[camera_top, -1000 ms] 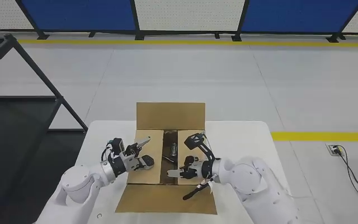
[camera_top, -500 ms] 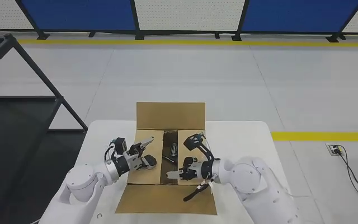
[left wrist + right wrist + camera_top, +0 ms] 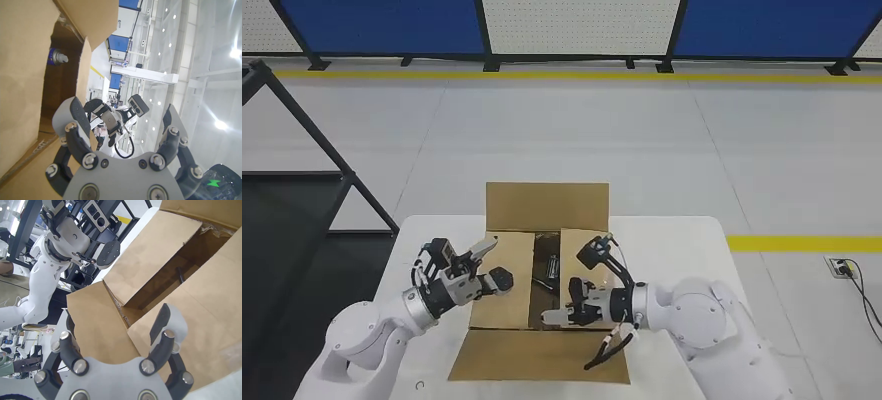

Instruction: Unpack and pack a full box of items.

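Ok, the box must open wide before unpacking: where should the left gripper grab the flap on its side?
Probably the left flap at its free edge along the central gap, one finger under, one over, coming from the gap side. That thin edge stands clear of the right flap, and the open left gripper is close by.

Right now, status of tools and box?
Left tool open, beside one flap. Right tool open, above another flap. Cardboard box partly open; spray can inside.

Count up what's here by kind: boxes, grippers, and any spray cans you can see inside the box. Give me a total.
Boxes: 1, the cardboard box
Grippers: 2, the left gripper and the right gripper
Spray cans: 1, the spray can inside the box
Total: 4
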You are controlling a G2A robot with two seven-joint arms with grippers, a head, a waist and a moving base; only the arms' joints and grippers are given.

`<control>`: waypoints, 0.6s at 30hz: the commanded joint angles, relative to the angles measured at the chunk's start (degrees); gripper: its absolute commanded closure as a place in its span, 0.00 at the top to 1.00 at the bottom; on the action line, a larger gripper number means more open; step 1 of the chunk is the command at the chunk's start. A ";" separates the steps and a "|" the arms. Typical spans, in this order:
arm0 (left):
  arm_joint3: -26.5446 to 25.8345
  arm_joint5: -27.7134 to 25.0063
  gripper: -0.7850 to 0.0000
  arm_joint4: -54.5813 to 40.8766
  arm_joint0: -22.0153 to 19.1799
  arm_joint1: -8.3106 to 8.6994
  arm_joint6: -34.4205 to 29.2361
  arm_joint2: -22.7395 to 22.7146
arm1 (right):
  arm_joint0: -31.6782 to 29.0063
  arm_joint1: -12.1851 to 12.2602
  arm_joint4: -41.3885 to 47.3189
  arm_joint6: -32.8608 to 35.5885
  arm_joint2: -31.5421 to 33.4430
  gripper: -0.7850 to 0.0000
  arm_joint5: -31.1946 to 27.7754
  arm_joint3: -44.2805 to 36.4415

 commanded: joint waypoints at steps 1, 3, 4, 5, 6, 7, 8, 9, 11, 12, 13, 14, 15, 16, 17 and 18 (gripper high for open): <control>-0.77 -0.96 1.00 -1.49 0.63 0.16 -1.14 -1.47 | -0.63 0.50 2.41 3.08 1.30 1.00 -2.72 -1.58; -1.13 -2.12 1.00 -2.99 1.10 0.34 -2.55 -3.19 | -1.78 1.24 3.71 6.10 3.54 1.00 -5.01 -3.36; -1.12 -2.77 1.00 -3.56 1.34 0.44 -3.10 -4.10 | -2.69 1.65 4.41 7.40 4.92 1.00 -6.19 -4.43; -1.10 -3.42 1.00 -4.31 1.55 0.52 -3.48 -5.04 | -3.82 2.08 5.22 8.66 6.44 1.00 -7.23 -5.50; -1.04 -4.09 1.00 -4.99 1.76 0.60 -3.76 -6.00 | -5.09 2.53 5.99 9.89 8.06 1.00 -8.31 -6.71; -0.88 -4.71 1.00 -5.90 1.98 0.67 -4.02 -6.95 | -6.50 2.99 6.76 11.16 9.76 1.00 -9.39 -7.90; -0.53 -5.12 1.00 -7.01 2.09 0.73 -4.23 -7.93 | -7.98 3.45 7.73 12.55 11.51 1.00 -10.38 -9.00; -0.17 -5.44 1.00 -8.18 2.18 0.78 -4.43 -8.86 | -9.52 3.91 8.93 14.08 13.26 1.00 -11.44 -10.08; 0.38 -5.55 1.00 -9.94 2.48 0.93 -4.85 -10.59 | -12.61 4.85 10.79 15.40 16.66 1.00 -12.36 -12.46; 0.72 -5.85 1.00 -10.57 2.57 1.01 -4.87 -11.56 | -14.05 5.34 11.50 15.34 17.75 1.00 -12.42 -13.86; 1.12 -5.81 1.00 -10.90 2.73 1.12 -4.89 -12.43 | -15.55 5.88 12.11 15.20 19.01 1.00 -12.56 -14.92; 1.40 -5.45 1.00 -11.14 2.85 1.25 -4.99 -13.31 | -16.96 6.44 12.63 15.21 20.21 1.00 -12.55 -15.95; 1.41 -5.43 1.00 -11.32 2.92 1.39 -5.23 -14.33 | -18.09 7.04 11.87 15.14 21.55 1.00 -12.62 -17.12; 1.25 -5.61 1.00 -11.08 3.26 1.55 -5.70 -15.36 | -18.09 7.04 11.87 15.14 21.55 1.00 -12.62 -17.12; 1.13 -5.68 1.00 -10.91 3.43 1.61 -5.83 -15.72 | -18.09 7.04 11.87 15.14 21.55 1.00 -12.62 -17.12; 1.13 -5.68 1.00 -10.91 3.43 1.61 -5.83 -15.72 | -18.09 7.04 11.87 15.14 21.55 1.00 -12.62 -17.12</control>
